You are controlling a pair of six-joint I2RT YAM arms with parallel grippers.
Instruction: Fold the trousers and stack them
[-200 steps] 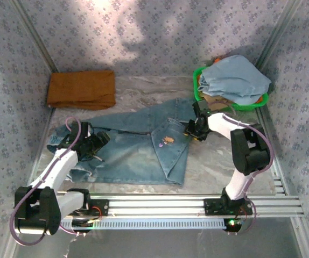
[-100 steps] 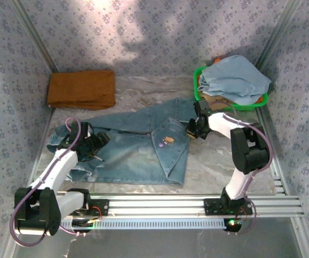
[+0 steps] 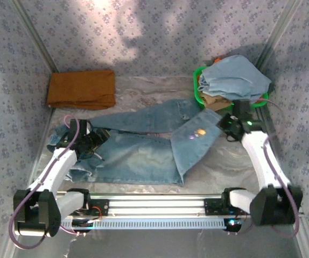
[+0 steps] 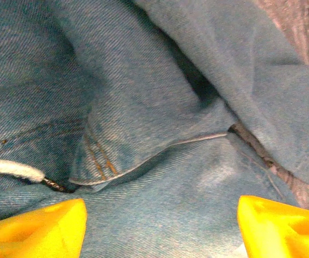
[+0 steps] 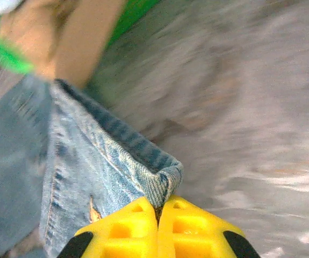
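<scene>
The trousers [image 3: 144,156], blue denim jeans with faded thighs, lie spread across the middle of the table. One leg-hem corner is drawn out toward the right. My right gripper [image 3: 224,124] is at that corner, just in front of the basket. In the right wrist view its yellow fingers [image 5: 127,231] are shut on the folded denim edge [image 5: 162,180], with the gripper [image 5: 159,207] above bare table. My left gripper [image 3: 93,142] rests low over the left part of the jeans. Its fingertips [image 4: 36,226] stand wide apart, open, with flat denim [image 4: 160,107] between them.
A green basket [image 3: 197,88] at the back right holds a pale grey-blue garment [image 3: 235,78]. An orange-brown folded garment [image 3: 82,90] lies at the back left. Patterned walls close in the sides and back. A metal rail [image 3: 160,204] runs along the near edge.
My right gripper has shut on the jeans' edge and swung right, pulling the folded flap open toward the basket. The left gripper has stayed where it was, open.
</scene>
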